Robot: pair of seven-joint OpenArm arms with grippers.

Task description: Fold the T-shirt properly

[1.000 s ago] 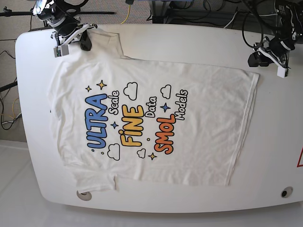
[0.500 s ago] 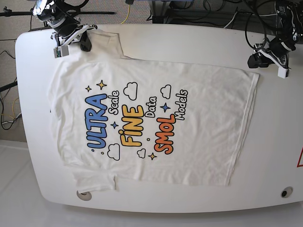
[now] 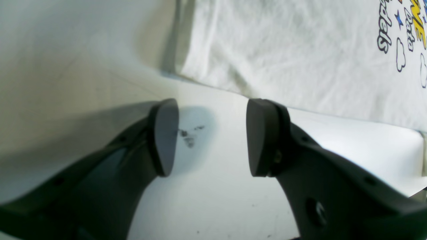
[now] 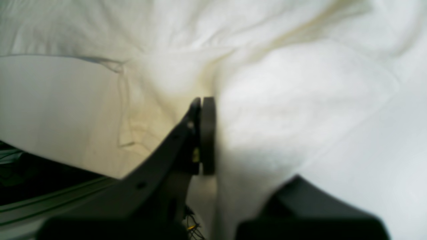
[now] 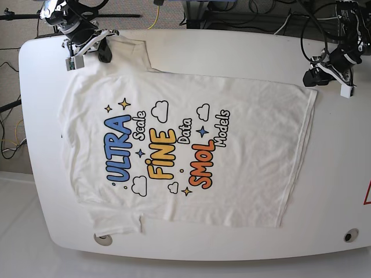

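The T-shirt [image 5: 185,150] lies flat, print up, on the white table [image 5: 232,49]; the right gripper [image 4: 203,140] is pinched tight on the cloth by one sleeve at a far corner; the left gripper [image 3: 210,136] has its jaws about half open, holding nothing, over bare table just beside the shirt's bottom hem.

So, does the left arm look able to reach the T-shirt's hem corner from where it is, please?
Probably yes: the left gripper is open over bare table, the T-shirt edge lies just ahead, and nothing stands between.
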